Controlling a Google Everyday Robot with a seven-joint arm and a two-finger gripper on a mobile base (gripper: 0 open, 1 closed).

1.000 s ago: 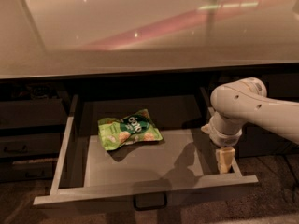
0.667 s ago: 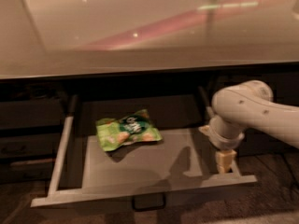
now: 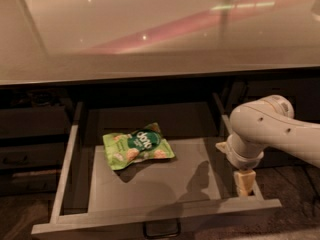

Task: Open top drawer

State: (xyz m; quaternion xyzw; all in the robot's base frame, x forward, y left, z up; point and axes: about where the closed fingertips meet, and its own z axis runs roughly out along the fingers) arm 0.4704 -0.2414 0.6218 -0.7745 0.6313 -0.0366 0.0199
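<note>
The top drawer (image 3: 150,191) sits pulled out below the tabletop's (image 3: 160,34) front edge, with a green snack bag (image 3: 137,146) inside. The gripper (image 3: 245,182) points down at its right wall; it is open and holds nothing.

One drawer, one bag, one arm.
A single open drawer (image 3: 150,191) has one bar handle (image 3: 161,229) on its near front. Its floor holds one green snack bag (image 3: 137,146), left of middle. One white arm (image 3: 270,129) comes in from the right and ends in one gripper (image 3: 245,183), which hangs at the drawer's right wall near the front corner. One glossy table (image 3: 160,34) spans the far side above. Dark fronts on the left sit in shadow, their number unclear.
</note>
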